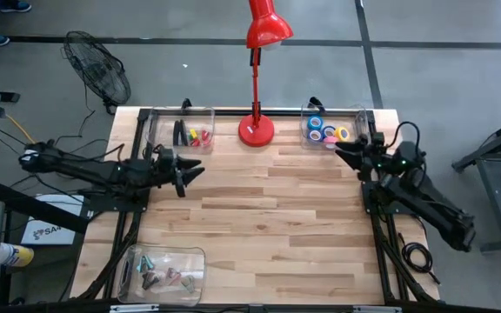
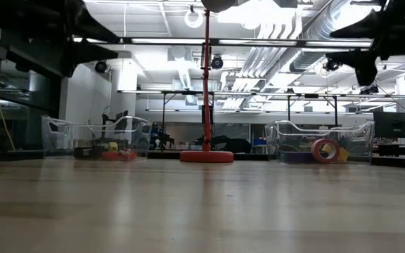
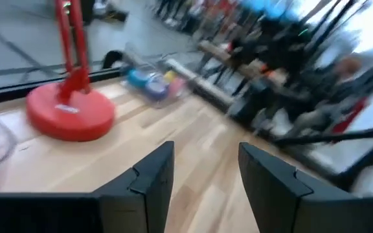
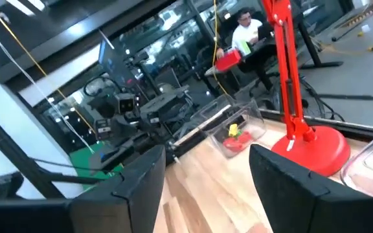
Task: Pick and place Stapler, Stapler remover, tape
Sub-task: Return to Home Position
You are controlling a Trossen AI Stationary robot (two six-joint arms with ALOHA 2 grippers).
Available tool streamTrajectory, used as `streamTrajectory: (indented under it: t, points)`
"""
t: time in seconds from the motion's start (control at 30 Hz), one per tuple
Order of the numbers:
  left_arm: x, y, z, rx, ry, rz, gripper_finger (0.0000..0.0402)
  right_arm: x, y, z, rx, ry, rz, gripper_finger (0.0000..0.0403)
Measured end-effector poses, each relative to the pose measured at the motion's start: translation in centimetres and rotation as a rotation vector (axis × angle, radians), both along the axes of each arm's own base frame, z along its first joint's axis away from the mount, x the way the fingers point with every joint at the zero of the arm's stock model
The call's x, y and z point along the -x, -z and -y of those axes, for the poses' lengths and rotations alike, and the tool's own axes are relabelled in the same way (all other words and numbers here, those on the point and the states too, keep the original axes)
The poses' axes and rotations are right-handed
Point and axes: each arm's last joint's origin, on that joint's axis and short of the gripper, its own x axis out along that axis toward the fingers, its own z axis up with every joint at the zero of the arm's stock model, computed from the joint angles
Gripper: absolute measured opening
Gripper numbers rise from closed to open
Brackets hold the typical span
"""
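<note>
While both arms hang above the wooden table (image 1: 259, 217) with nothing in them, I see the left gripper (image 1: 194, 174) over the left side, just in front of the far-left clear bin (image 1: 159, 130). Its fingers (image 3: 154, 181) stand well apart in the left wrist view. The right gripper (image 1: 344, 157) sits at the far right, just beside the far-right clear bin (image 1: 359, 122), and its fingers (image 4: 141, 188) are spread wide too.

The stapler (image 1: 179, 133) lies in the far-left bin, a slim black shape next to small yellow and red pieces (image 1: 196, 136). The tape (image 1: 327, 132) is in the far-right bin: blue, yellow and pink rolls bunched together. Between the two bins stands the red lamp (image 1: 256, 130) on its round base.

A third clear bin (image 1: 129, 261) sits at the near-left corner, holding small grey, green and pink items (image 1: 163, 278) that are too small for me to name.

As for writing, a white sheet (image 1: 46, 230) on the floor under the left arm shows letters I read as "SA"; the rest is covered.
</note>
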Motion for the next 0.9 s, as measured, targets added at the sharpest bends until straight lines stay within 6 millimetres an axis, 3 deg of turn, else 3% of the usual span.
streamTrajectory:
  t: [0.3, 0.9]
  points:
    - [1.0, 2.6, -1.3, 0.003, 0.132, 0.282, 0.017, -0.9, 2.1, 0.5, 0.017, 0.006, 0.121, 0.0216]
    - [1.5, 3.3, -4.4, -0.067, 0.108, 0.277, 0.017, -2.2, 3.4, -1.2, 0.057, -0.019, 0.017, 0.0216]
